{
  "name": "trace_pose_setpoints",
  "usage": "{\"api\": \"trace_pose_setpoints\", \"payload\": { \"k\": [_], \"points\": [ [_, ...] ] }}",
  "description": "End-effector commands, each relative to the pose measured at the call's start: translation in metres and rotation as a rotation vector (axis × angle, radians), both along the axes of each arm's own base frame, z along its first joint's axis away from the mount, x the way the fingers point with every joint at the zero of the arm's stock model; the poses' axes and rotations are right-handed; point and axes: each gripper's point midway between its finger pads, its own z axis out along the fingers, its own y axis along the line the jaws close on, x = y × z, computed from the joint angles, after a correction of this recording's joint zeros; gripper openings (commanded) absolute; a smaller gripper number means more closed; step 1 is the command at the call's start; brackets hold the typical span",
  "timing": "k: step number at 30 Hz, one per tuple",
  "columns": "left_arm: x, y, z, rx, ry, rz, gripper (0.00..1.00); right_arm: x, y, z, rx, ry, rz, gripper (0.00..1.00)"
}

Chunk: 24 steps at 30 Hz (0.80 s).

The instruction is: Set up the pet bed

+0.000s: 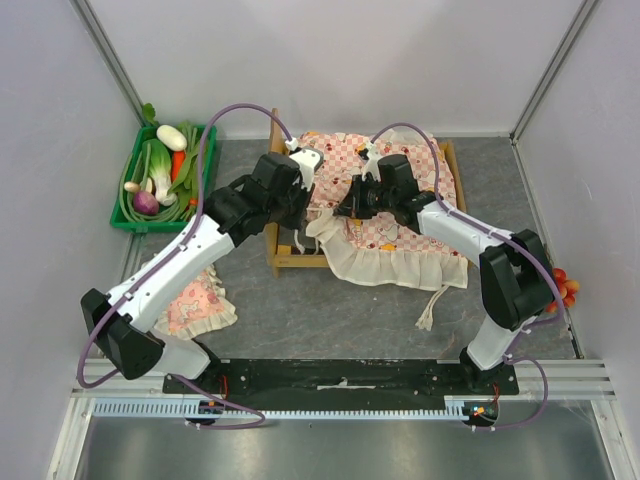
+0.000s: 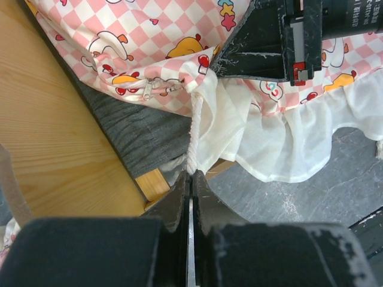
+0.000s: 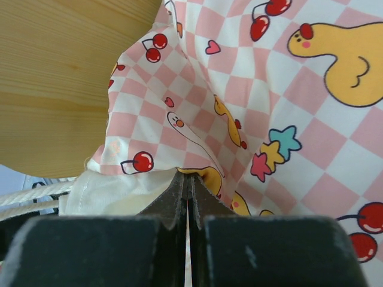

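The light-wood pet bed (image 1: 271,248) stands at the back middle of the table. A pink-checked frilled mattress (image 1: 400,240) lies over it, its front frill hanging over the near rail. My left gripper (image 2: 191,174) is shut on a white cord (image 2: 194,134) that hangs from the mattress's corner, just above the bed's grey fabric base (image 2: 143,134) and wooden rail (image 2: 54,137). Close beside it, my right gripper (image 3: 190,174) is shut on the mattress (image 3: 287,89) at its edge, near the wooden frame (image 3: 60,72). A small pink frilled pillow (image 1: 197,303) lies on the table under the left arm.
A green crate (image 1: 128,222) of vegetables sits at the back left. Red and orange items (image 1: 566,288) lie at the right wall. Another white cord (image 1: 432,308) from the mattress trails on the grey table in front of the bed.
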Motion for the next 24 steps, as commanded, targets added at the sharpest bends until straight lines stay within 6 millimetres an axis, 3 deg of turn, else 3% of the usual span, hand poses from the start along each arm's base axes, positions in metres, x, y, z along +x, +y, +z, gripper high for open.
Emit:
{"api": "trace_pose_setpoints", "payload": {
  "k": [1,5,8,14,22,24],
  "points": [
    [-0.008,0.003,0.017,0.0,0.008,-0.026,0.02,-0.005,0.008,0.026,0.06,-0.051,0.03,0.0],
    [-0.018,-0.003,0.049,-0.1,-0.045,-0.067,0.02,-0.009,0.009,0.027,0.066,-0.044,0.036,0.0],
    [-0.037,-0.012,0.052,-0.142,0.031,-0.14,0.02,-0.009,0.011,0.031,0.074,-0.05,0.043,0.0],
    [-0.075,-0.011,-0.001,-0.143,0.274,-0.154,0.02,-0.014,0.012,0.038,0.087,-0.057,0.058,0.0],
    [-0.094,0.002,-0.038,-0.164,0.347,-0.073,0.02,-0.036,0.02,0.036,0.072,-0.068,0.149,0.0],
    [-0.098,0.011,-0.056,-0.136,0.366,-0.037,0.02,-0.044,0.02,0.03,0.052,-0.055,0.177,0.0]
  ]
}}
